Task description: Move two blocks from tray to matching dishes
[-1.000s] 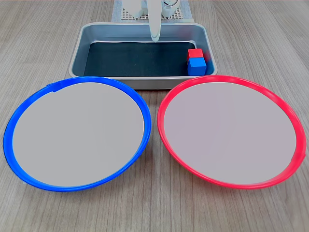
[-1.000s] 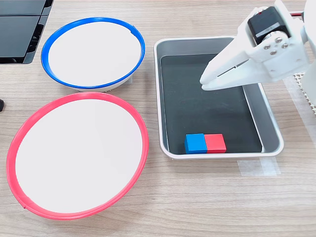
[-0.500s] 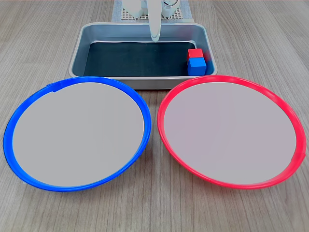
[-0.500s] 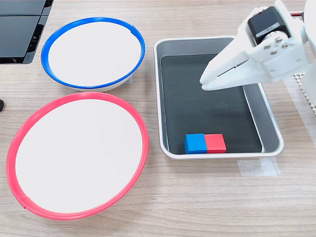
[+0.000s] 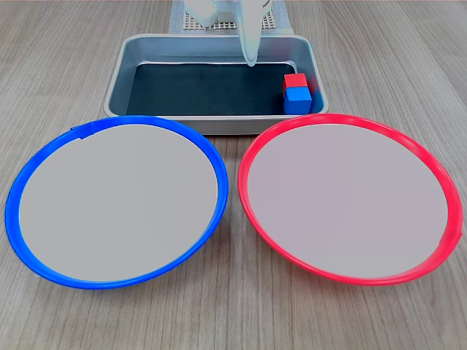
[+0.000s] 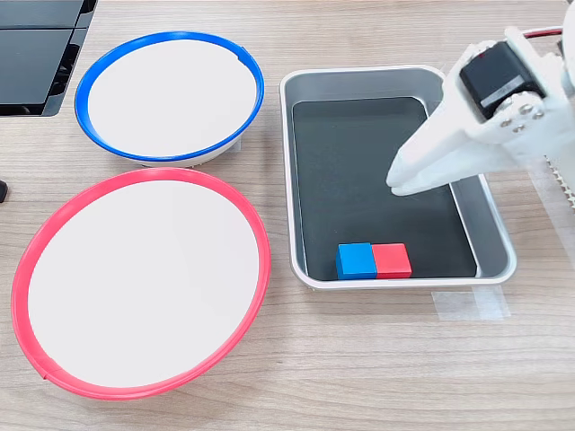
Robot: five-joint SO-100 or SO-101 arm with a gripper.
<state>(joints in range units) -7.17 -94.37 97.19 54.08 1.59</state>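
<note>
The grey tray (image 5: 117, 91) (image 6: 288, 180) holds both blocks side by side, touching, against one end wall. The blue block (image 5: 297, 100) (image 6: 354, 260) and the red block (image 5: 295, 81) (image 6: 392, 259) lie at the first exterior view's right end of the tray. My white gripper (image 5: 250, 60) (image 6: 401, 186) hangs over the tray's black mat, shut and holding nothing, a short way from the blocks. The blue-rimmed dish (image 5: 14, 191) (image 6: 83, 90) and the red-rimmed dish (image 5: 248, 157) (image 6: 262, 260) sit beside the tray, both bare.
The arm's white base on a mesh pad (image 5: 191, 22) stands behind the tray. A black object (image 6: 36, 45) fills the second exterior view's top left corner. A strip of clear tape (image 6: 467, 305) lies on the wooden table by the tray.
The gripper has swung toward the blocks' end of the tray, rightward in the first exterior view and down-right in the second exterior view. Blocks and dishes have not moved.
</note>
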